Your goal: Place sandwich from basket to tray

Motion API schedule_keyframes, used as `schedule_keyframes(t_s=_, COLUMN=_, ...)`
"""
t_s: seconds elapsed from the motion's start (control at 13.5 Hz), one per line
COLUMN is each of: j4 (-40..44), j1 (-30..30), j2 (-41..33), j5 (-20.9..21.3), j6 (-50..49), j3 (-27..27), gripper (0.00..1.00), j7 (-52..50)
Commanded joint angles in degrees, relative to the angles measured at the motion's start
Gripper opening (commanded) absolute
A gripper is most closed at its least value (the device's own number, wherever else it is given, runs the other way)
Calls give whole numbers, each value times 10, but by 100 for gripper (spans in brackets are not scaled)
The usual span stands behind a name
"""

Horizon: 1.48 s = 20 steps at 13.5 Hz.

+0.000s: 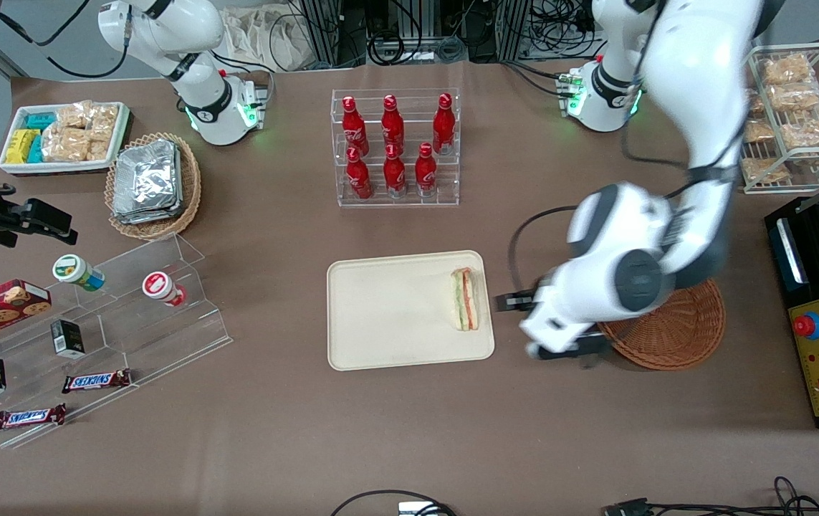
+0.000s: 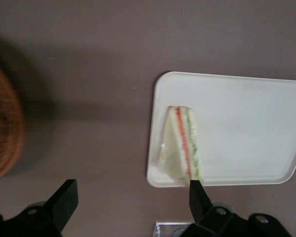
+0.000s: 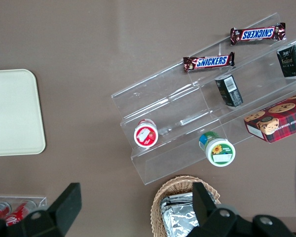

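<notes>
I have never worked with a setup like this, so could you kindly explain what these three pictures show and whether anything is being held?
Two white robot arms stand at a brown table. One picture looks down from the front; the other two come from cameras on the arms' wrists. The working arm's hand hovers open between the tray and the reddish-brown basket, holding nothing. The sandwich already lies on the cream tray, near the edge closest to the basket. Elsewhere there are red bottles in a clear rack, Snickers bars on a clear stand, and foil packs in a lighter basket.
</notes>
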Motion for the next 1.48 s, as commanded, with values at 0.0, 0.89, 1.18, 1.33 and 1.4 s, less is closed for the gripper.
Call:
schedule_keyframes(t_s=0.0, j4=-21, j1=45, j2=-81, j5=2, j6=-71, j3=-4, gripper=100, j7=3)
schedule_keyframes(t_s=0.89, j4=-24, j1=160, j2=-195, j5=113, j6=-175, j3=-4, gripper=100, j7=198)
schedule_keyframes(t_s=1.18, j4=-62, j1=160, j2=-217, j5=113, j6=-168, j3=-3, gripper=100, j7=198)
schedule_keyframes(t_s=1.33, j4=-111, j1=160, j2=-247, j5=114, j6=-139, j3=-4, gripper=100, j7=198)
schedule_keyframes(t_s=1.4, j4=-144, j1=160, j2=-268, j5=114, j6=-114, j3=-4, gripper=100, j7=199)
